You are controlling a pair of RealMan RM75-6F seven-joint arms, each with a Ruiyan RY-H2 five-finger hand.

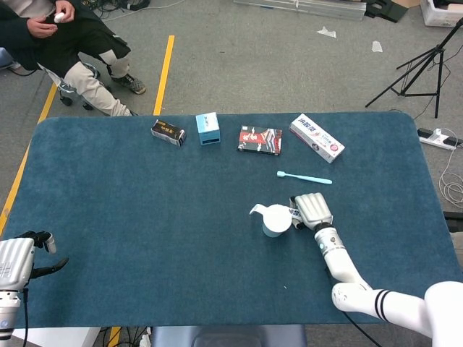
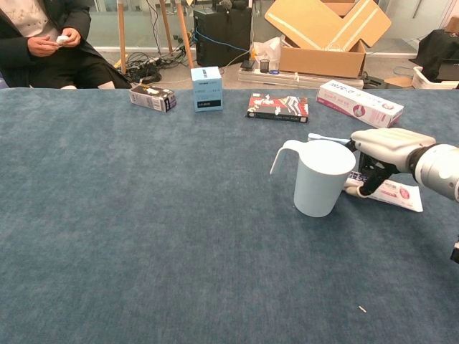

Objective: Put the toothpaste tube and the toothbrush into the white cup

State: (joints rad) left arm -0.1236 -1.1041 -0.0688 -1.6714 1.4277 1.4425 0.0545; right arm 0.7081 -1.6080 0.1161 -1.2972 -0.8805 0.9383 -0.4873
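The white cup point(image 1: 276, 219) point(image 2: 323, 178) stands upright right of the table's middle, handle to the left. Just right of it the toothpaste tube point(image 2: 393, 194) point(image 1: 294, 212) lies flat on the cloth, cap end toward the cup. My right hand point(image 1: 313, 209) point(image 2: 388, 147) sits over that end, fingers curled down onto it and thumb against it. The light blue toothbrush point(image 1: 304, 178) point(image 2: 324, 137) lies behind the cup, untouched. My left hand point(image 1: 19, 262) hangs at the table's near left corner, fingers apart, holding nothing; the chest view does not show it.
Along the far edge lie a dark small box point(image 1: 168, 131), a light blue box point(image 1: 208, 129), a dark red packet point(image 1: 260, 139) and a white toothpaste carton point(image 1: 317, 137). A seated person point(image 1: 69, 36) is beyond the far left corner.
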